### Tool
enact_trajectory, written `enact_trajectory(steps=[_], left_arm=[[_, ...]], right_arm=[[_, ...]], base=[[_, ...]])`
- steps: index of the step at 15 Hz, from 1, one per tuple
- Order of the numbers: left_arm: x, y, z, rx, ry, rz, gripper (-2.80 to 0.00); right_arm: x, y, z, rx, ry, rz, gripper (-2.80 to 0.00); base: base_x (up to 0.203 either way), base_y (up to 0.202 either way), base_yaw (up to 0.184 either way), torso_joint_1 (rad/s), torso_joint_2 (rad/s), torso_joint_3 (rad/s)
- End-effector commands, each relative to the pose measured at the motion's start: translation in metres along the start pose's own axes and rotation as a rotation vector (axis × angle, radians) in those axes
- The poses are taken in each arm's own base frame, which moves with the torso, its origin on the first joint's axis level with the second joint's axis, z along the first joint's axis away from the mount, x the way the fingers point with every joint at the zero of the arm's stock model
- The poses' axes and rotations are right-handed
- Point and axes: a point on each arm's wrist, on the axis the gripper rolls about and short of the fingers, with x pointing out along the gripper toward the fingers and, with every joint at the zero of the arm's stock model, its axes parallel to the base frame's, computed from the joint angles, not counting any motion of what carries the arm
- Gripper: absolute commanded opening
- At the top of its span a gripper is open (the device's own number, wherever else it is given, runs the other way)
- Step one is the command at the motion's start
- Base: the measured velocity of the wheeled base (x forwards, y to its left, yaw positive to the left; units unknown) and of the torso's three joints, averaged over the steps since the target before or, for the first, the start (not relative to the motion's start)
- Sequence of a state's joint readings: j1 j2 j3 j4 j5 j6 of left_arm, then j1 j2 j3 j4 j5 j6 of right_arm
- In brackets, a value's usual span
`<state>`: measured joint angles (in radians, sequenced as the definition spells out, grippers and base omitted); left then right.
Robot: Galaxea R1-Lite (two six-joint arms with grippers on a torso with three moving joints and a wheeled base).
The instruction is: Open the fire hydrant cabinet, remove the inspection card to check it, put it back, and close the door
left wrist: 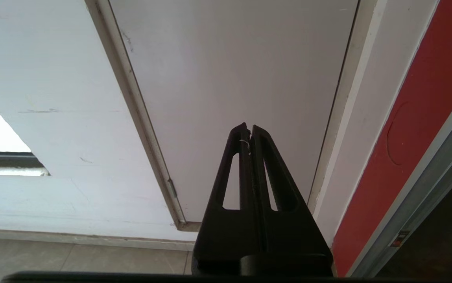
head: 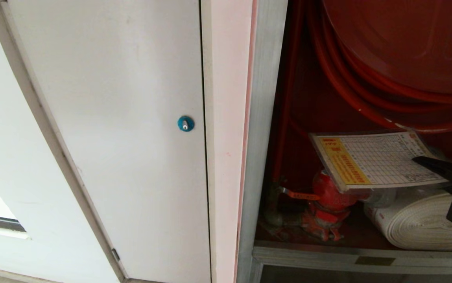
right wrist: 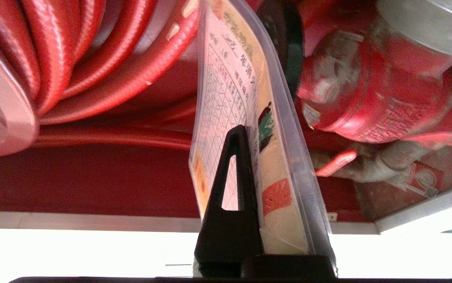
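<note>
Right gripper (head: pixel 426 162) clamped on the inspection card (head: pixel 375 159), held flat inside the open fire hydrant cabinet (head: pixel 263 129), above the red hydrant valve (head: pixel 328 200) and rolled white hose (head: pixel 422 224). Arm cut off at frame edge; far finger hidden behind card. Left gripper (left wrist: pixel 249 131) closed together, empty, before the white door (left wrist: pixel 229 78).

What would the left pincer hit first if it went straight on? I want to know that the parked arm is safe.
Most likely the white door. The shut left pincer points at its lower part, near the hinge side; how far off it stands is unclear.
</note>
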<state>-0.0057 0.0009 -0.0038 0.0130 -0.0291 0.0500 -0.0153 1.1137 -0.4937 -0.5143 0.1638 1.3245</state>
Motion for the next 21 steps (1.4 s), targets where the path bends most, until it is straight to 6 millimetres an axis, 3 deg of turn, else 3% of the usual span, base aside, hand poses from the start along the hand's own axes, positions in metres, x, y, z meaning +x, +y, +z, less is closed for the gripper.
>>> enact_trajectory(steps=[1, 7, 17, 21], left_arm=[[0.000, 0.000, 0.000, 0.001, 0.001, 0.000, -2.80], [0.000, 0.000, 0.000, 0.001, 0.001, 0.000, -2.80], [0.000, 0.000, 0.000, 0.001, 0.002, 0.001, -2.80], [0.000, 0.000, 0.000, 0.002, 0.001, 0.000, -2.80]], right_arm=[[-0.006, 0.001, -0.001, 0.004, -0.003, 0.019, -2.80], [-0.002, -0.007, -0.002, 0.033, 0.010, -0.016, -2.80], [0.051, 0.000, 0.009, 0.131, -0.022, 0.009, -2.80], [0.069, -0.009, 0.011, 0.159, -0.049, -0.043, -2.80]], base=[[0.000, 0.000, 0.000, 0.000, 0.00, 0.000], [0.000, 0.000, 0.000, 0.000, 0.00, 0.000], [0.000, 0.000, 0.000, 0.000, 0.00, 0.000], [0.000, 0.000, 0.000, 0.000, 0.00, 0.000]])
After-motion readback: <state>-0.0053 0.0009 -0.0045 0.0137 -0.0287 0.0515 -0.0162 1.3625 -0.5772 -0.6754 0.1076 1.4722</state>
